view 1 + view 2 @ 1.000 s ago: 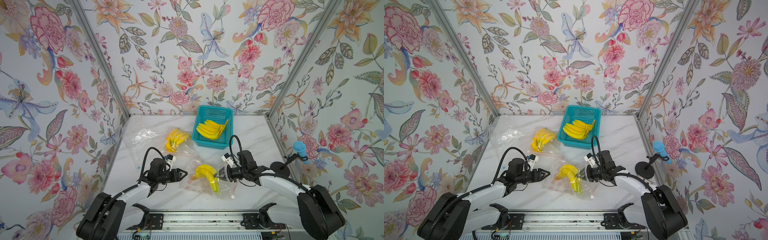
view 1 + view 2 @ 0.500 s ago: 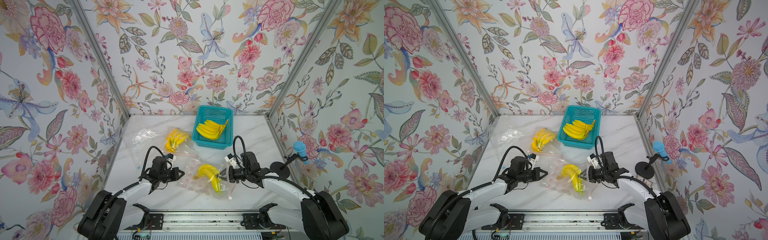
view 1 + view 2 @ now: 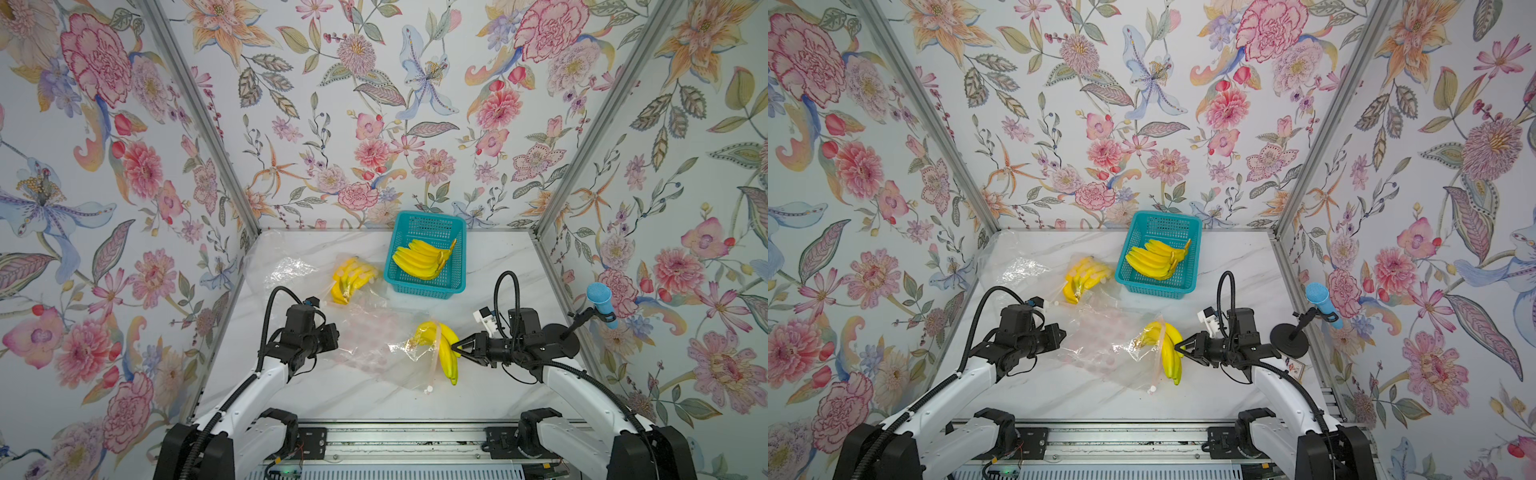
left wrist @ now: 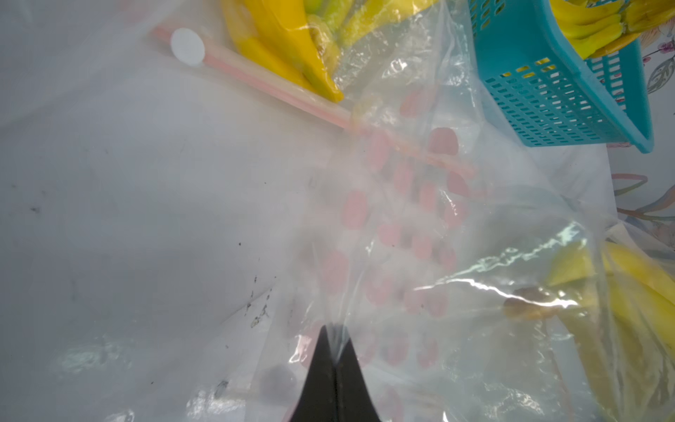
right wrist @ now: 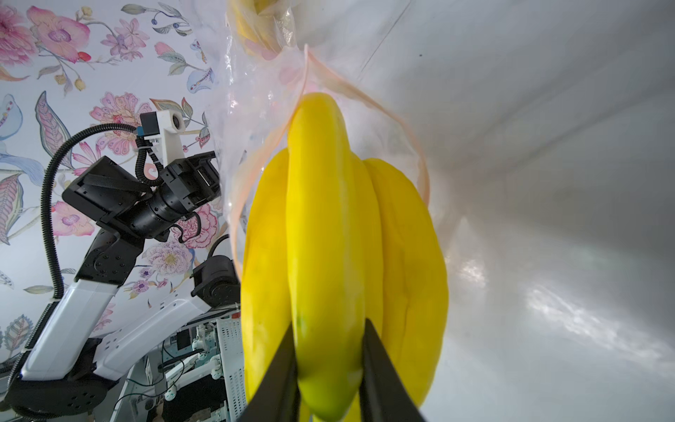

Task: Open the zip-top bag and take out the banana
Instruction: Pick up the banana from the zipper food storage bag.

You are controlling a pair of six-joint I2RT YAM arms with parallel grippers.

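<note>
Both end effectors are gripping. The left end effector is pinching the left, closed end of the spotted zip-top bag, jaws shut on the plastic. The right end effector is clamping the banana bunch by one fruit. That bunch is lying near the front middle of the table, poking about halfway out of the bag's open right mouth, with the pink zip strip looping around it.

Judging by the parted zip, the pull-out itself is in hand. The next move is probably calling for a rightward draw that clears the strip while the left arm is anchoring the bag against dragging.

Counting: three bunches in all, with the gripped one, a second bunch inside a second bag farther back, and a third bunch in the one teal basket. There are three bags, the third bag seemingly empty at the far left, and one blue microphone at the right.
</note>
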